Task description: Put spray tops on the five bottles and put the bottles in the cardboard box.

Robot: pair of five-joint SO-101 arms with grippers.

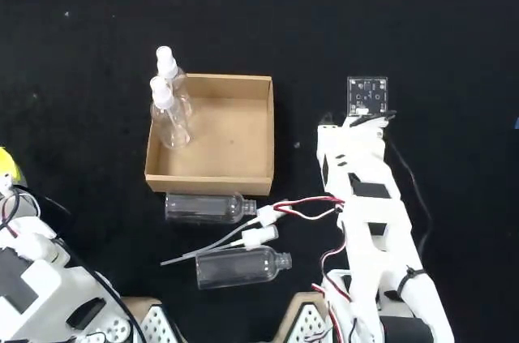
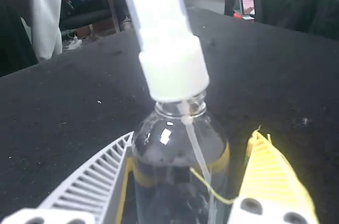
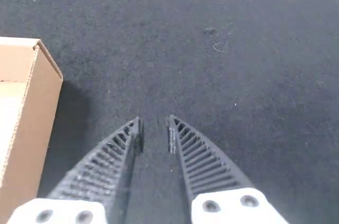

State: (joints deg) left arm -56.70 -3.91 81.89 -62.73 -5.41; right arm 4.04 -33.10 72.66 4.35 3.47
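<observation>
The left gripper [image 2: 193, 138] is open around a clear plastic bottle [image 2: 175, 176], with its white ribbed finger [image 2: 90, 187] on one side and its yellow finger [image 2: 270, 176] on the other. A white spray top [image 2: 169, 49] sits on the bottle's neck and its dip tube runs down inside; whether it is screwed home I cannot tell. Behind it stretches the black table [image 2: 275, 65], and past the table's edge stands a chair [image 2: 87, 1]. The right gripper [image 3: 155, 131] hovers over the bare table, its dark ribbed jaws a narrow gap apart with nothing between them. The cardboard box [image 3: 29, 83] stands just beside it, one brown wall towards the jaws. From above, the box sits mid-table. In its far corner, on the side away from the right arm [image 1: 369, 197], stand a first capped bottle [image 1: 182, 87] and a second capped bottle [image 1: 174, 124], touching. Along the box's near wall an uncapped bottle [image 1: 203, 207] lies on its side, and a second uncapped bottle [image 1: 239, 268] lies nearer the arms. Between them lie a loose spray top [image 1: 266, 215] and a second loose spray top [image 1: 259, 237], whose long tube trails across the table. Red and white wires [image 1: 304, 203] from the right arm loop up just beside the first loose top. The left arm [image 1: 40, 286] sits at the near corner. In all there are five bottles, five spray tops and one box.
</observation>
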